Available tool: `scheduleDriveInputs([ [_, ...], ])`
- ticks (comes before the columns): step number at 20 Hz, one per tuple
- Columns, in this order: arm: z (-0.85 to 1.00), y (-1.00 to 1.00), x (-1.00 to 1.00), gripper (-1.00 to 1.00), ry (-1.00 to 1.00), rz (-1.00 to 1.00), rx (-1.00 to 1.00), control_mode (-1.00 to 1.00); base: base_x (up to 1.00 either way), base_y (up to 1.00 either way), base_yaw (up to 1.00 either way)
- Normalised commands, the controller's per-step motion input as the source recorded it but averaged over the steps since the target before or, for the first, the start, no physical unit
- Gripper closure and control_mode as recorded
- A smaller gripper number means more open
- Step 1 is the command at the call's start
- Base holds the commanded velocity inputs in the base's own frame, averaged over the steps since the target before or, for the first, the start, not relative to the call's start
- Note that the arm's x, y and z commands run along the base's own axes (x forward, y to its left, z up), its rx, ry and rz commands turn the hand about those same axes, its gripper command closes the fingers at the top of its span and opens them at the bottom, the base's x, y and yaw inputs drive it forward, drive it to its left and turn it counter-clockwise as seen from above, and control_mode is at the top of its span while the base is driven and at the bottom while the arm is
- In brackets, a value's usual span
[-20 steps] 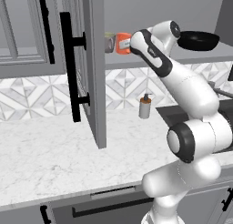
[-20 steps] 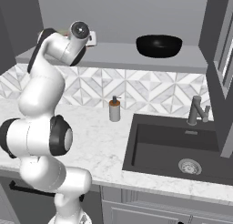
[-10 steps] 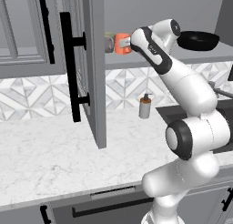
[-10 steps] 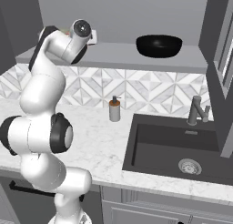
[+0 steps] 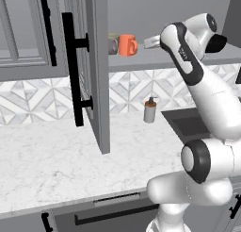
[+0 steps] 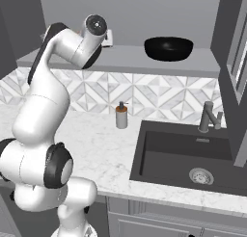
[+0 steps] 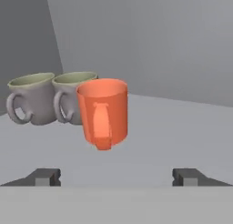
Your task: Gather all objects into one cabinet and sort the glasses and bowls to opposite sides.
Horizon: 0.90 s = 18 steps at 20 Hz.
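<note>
Left base view: the orange cup point(image 5: 127, 45) stands on the cabinet shelf point(image 5: 155, 62), grouped with an olive-grey cup point(image 5: 113, 43) beside it.
Right base view: the black bowl point(image 6: 168, 48) sits at the shelf's far end, keeping kinds apart.
Hand view: the gripper point(image 7: 116, 176) gapes wide, empty, just short of the orange cup

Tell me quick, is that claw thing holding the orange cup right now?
Gripper: open, jaws spread wide, holding nothing; the orange cup stands free on the cabinet shelf ahead of it.
</note>
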Motion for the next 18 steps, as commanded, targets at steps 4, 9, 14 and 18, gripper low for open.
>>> scheduleDriveInputs([
  [4, -0.94, -0.91, -1.0, -1.0, 0.21, -0.06, -0.07, -1.0, 0.0, 0.0, 0.0],
  [9, -1.0, -0.44, -1.0, -1.0, 0.31, -0.04, -0.14, -1.0, 0.0, 0.0, 0.0],
  [14, -1.0, -0.04, -0.72, -1.0, 0.27, -0.03, -0.2, -1.0, 0.0, 0.0, 0.0],
  [18, -1.0, -0.01, -0.18, -1.0, 0.12, 0.0, -0.1, -1.0, 0.0, 0.0, 0.0],
])
